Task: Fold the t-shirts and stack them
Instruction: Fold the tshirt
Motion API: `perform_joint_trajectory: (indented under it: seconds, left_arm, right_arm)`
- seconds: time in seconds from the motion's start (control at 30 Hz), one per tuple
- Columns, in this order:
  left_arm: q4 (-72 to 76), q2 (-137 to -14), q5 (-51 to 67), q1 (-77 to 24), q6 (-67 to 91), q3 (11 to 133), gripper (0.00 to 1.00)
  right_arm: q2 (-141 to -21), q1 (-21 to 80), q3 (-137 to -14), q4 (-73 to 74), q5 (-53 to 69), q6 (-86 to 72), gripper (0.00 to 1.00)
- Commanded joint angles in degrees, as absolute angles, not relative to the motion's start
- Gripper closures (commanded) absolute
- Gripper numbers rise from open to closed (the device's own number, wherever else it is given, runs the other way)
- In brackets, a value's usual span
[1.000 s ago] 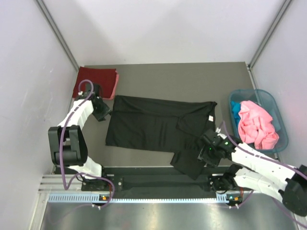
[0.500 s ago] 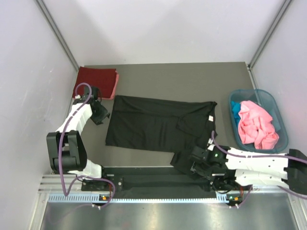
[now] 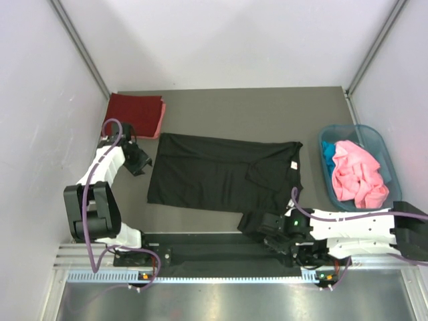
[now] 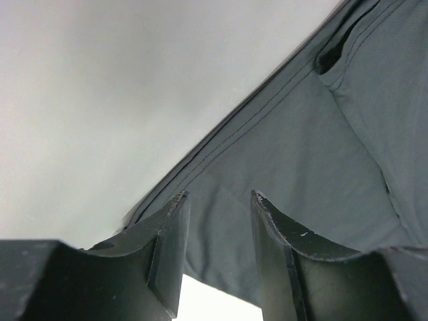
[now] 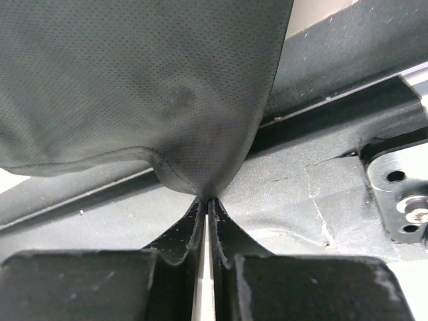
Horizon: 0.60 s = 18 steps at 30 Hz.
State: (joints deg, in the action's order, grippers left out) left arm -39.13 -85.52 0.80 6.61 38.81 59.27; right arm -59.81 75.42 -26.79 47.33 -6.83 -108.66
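Right gripper: jaws pinched tight, with a fold of the black shirt caught right at the tips. From that pinch the cloth fans up toward 12 in the wrist view.

From above, the grip sits on the loose flap at the shirt's 5 o'clock corner, hard by the near edge of the table. The body of the shirt spreads away from it toward 10 and 11, its long axis lying 9 to 3. So the fold, I'd say, has to carry that flap toward 11, up over the body.

Left gripper: jaws half apart with nothing between them, hem just beyond the tips. It sits off the shirt's 9 o'clock edge, near the upper corner. The right arm is the one on the cloth.

Red shirt lies folded at the table's 10 o'clock corner. The basket with the pink shirt is out at 3.
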Motion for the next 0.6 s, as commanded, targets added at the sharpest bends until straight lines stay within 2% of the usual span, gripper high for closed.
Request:
perform_joint_trajectory:
  seconds: [0.0,0.17,0.33,0.57]
  left_arm:
    - [-40.15,-83.67,4.49,7.73,37.97,59.15,0.54]
    - [-41.75,-78.87,1.94,7.73,36.91,56.44,0.56]
    - [-38.77,-72.25,0.7,7.91,38.58,49.41,0.53]
    - [-37.53,-76.46,6.59,8.0,41.39,44.3,0.52]
  right_arm:
    - [-61.17,76.81,-29.51,49.46,-12.37,-110.13,1.0]
    - [-61.7,77.17,-35.41,55.28,-18.19,-106.36,1.0]
    - [-60.47,77.17,-37.09,55.28,-21.97,-103.37,1.0]
    - [-57.57,77.25,-38.06,58.97,-25.92,-102.3,1.0]
